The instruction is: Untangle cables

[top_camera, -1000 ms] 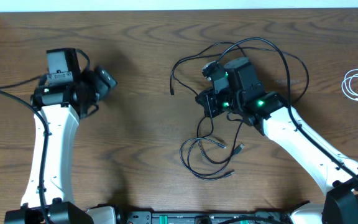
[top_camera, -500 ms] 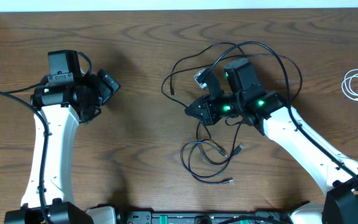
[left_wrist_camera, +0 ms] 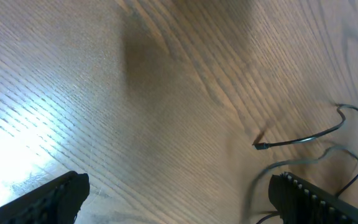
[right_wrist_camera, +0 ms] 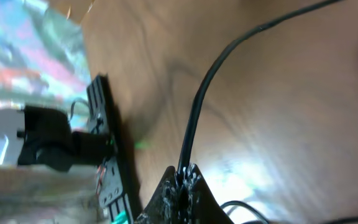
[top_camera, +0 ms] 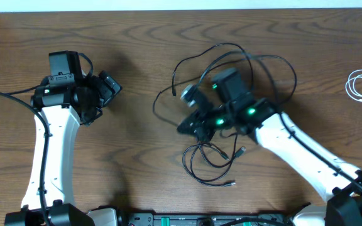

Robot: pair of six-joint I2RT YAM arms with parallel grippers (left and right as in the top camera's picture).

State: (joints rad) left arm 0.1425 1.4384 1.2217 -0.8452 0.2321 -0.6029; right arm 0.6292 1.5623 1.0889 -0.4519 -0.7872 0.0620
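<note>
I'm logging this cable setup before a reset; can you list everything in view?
black cables: several, exact count unclear, black, tangled at centre-right of the table
white cable: one, white, coiled near the right edge, apart from the tangle
table: one, brown wood, under everything
mount bar: one, black, front table edge
left arm: one, white and black, left side
right arm: one, white and black, reaching in from the lower right
left gripper: one, black, open, over bare wood left of the tangle
right gripper: one, black, shut on a black cable in the tangle
</note>
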